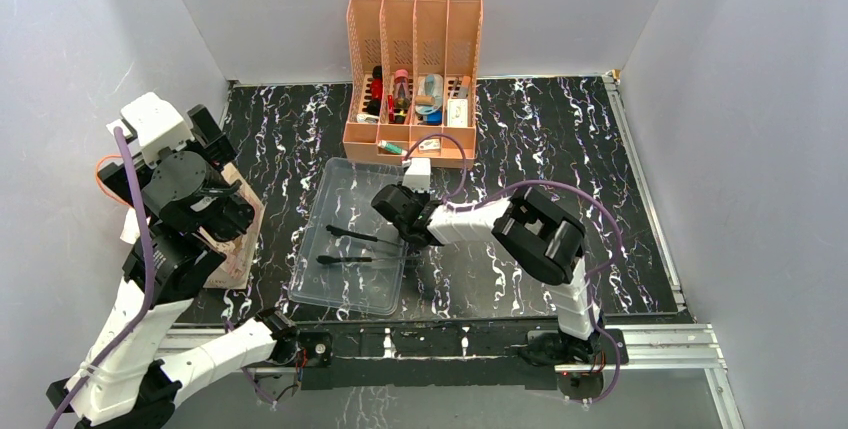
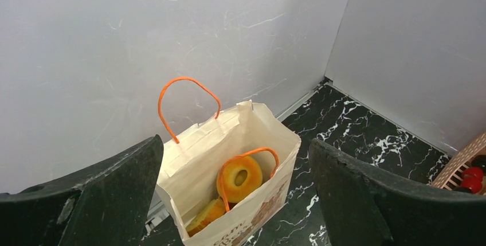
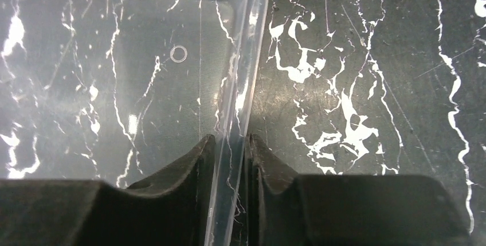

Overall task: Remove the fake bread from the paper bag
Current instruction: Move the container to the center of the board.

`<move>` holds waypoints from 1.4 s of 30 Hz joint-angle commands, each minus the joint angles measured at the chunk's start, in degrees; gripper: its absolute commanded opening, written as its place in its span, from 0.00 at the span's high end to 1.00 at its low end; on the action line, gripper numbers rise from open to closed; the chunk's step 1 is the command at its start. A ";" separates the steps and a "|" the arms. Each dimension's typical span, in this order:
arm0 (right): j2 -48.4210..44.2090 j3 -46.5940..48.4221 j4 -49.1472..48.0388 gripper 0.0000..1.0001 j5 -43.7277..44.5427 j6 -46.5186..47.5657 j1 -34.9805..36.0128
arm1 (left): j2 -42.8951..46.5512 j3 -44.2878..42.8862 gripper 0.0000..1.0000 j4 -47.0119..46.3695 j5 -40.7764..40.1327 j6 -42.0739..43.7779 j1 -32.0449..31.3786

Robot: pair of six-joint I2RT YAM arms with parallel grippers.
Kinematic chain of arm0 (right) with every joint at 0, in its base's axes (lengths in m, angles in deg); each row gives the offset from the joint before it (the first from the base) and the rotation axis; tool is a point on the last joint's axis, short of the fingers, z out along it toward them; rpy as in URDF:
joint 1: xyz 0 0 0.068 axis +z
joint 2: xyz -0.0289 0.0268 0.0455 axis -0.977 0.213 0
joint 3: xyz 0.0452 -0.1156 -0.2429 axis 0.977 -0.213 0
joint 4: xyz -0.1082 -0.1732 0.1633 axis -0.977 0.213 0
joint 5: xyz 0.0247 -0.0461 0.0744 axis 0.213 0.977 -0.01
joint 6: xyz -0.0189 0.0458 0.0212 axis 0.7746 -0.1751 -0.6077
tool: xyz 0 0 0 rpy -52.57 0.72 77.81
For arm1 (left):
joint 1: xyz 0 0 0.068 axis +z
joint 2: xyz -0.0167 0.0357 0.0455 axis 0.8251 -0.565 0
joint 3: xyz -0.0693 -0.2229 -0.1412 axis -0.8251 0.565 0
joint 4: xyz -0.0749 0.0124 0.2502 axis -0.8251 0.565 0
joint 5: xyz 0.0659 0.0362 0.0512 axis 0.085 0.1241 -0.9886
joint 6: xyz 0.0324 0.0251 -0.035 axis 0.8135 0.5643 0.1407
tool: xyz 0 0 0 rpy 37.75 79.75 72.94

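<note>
Fake bread (image 2: 252, 178) sits in paper bag (image 2: 189, 154); left gripper (image 2: 234, 143) gapes, right gripper (image 3: 230, 140) pinches tray (image 3: 252, 57) rim.

Left arm (image 1: 165, 239) is sitting folded up tall on its own side, wrist held level, left gripper (image 2: 235, 144) gaping wide open. Right arm (image 1: 535, 234) is stretching low and inward, elbow bent, right gripper (image 3: 230, 140) pinching nearly together on a clear tray (image 3: 259, 11) rim.
</note>
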 commanded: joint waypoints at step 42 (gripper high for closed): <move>-30.75 -25.36 64.54 1.00 -1.88 -92.33 -5.65 | -6.68 7.49 0.02 -8.21 14.31 -3.50 0.18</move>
